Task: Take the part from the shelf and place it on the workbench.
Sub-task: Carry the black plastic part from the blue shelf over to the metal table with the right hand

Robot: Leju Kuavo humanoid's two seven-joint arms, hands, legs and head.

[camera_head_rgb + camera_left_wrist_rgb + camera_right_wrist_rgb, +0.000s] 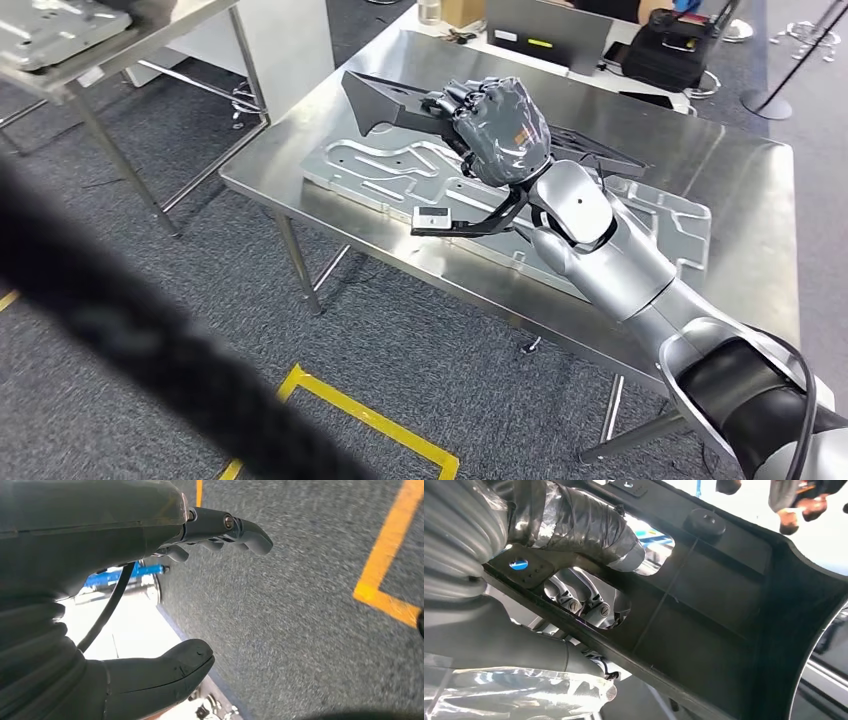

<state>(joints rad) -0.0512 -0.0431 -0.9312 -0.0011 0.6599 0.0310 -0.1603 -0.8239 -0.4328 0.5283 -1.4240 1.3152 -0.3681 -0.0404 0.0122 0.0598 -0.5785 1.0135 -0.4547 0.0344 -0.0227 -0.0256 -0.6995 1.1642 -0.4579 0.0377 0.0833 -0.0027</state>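
The right hand (497, 128) gripped the black plastic part (400, 103) above the steel workbench (740, 170), over a grey stamped metal panel (380, 170). Letting go there risked it resting skewed on that panel. The left hand (150, 605) hung open above carpet

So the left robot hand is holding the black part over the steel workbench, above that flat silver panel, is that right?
Not quite: it is the right robot hand that holds the black part, as the head view shows. The rest stands: the part is over the steel workbench, above the flat silver panel. The left robot hand holds nothing and hangs over the floor.
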